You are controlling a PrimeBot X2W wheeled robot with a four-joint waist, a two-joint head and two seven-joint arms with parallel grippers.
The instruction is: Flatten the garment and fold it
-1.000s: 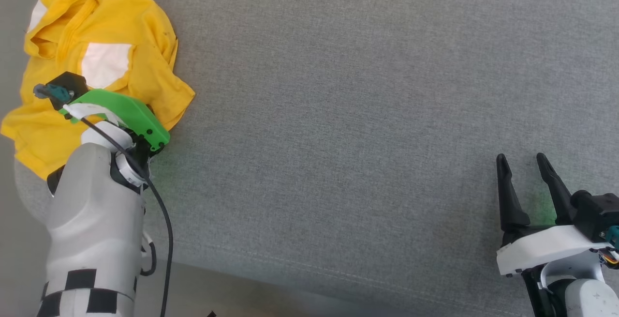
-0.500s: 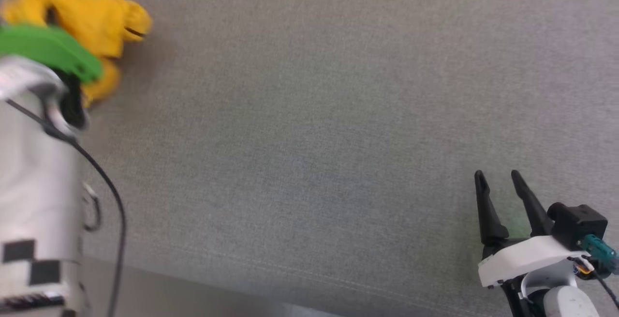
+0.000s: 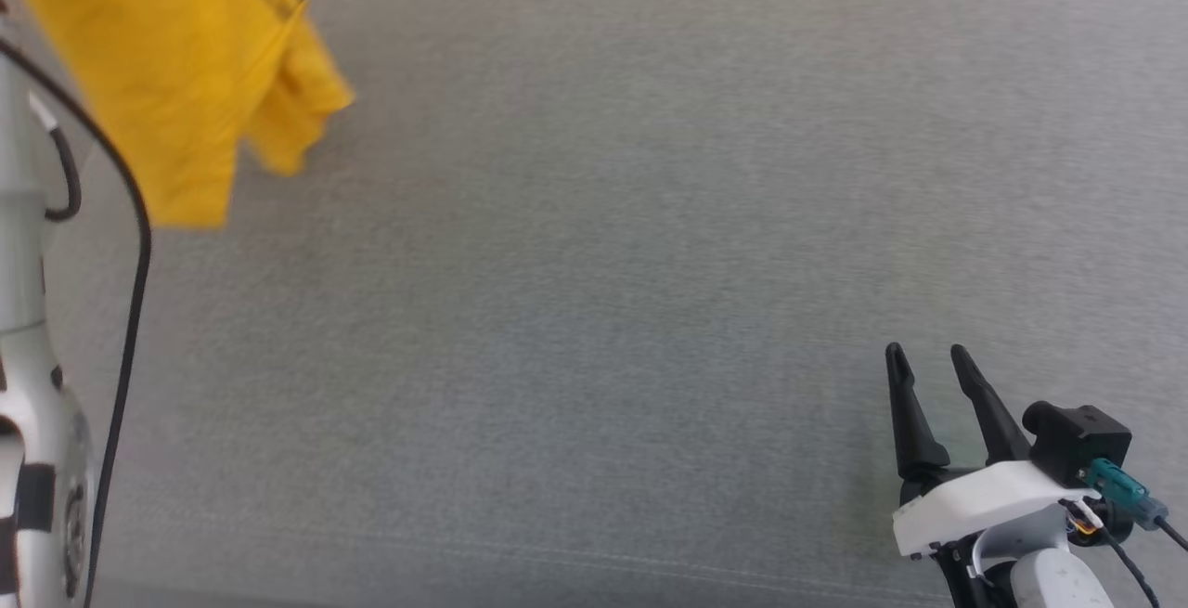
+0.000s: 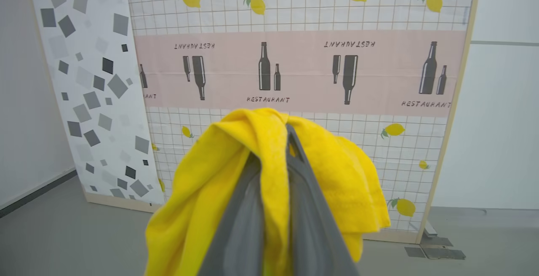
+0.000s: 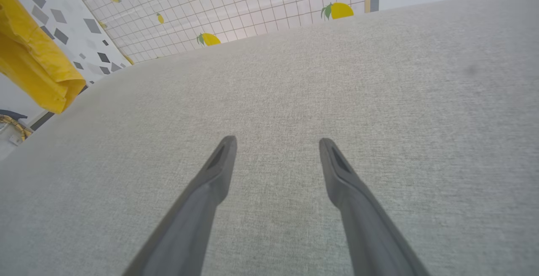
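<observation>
Your left gripper (image 4: 273, 141) is clamped tight on the garment (image 4: 337, 183): in the left wrist view both dark fingers (image 4: 311, 225) run up into a bunch of yellow cloth pinched between them, the rest draped over both sides. That wrist points at a backdrop panel (image 4: 294, 69) printed with lemons and bottles, floor below it.

In the head view the garment (image 3: 176, 70) hangs at the top left, beside your pale left forearm (image 3: 23, 311) and its black cable (image 3: 130, 311). It's blurred there. The hem looks clear of the grey surface (image 3: 594, 265), but you can't be sure from this frame. The right wrist view shows a yellow fold (image 5: 33, 69) hanging at far left, above the surface's edge.

Your right gripper (image 3: 926, 350) sits at the lower right, well apart from the shirt. Its jaws are spread wide with nothing between them, fingers (image 5: 210, 183) low over bare grey fabric in the right wrist view.
</observation>
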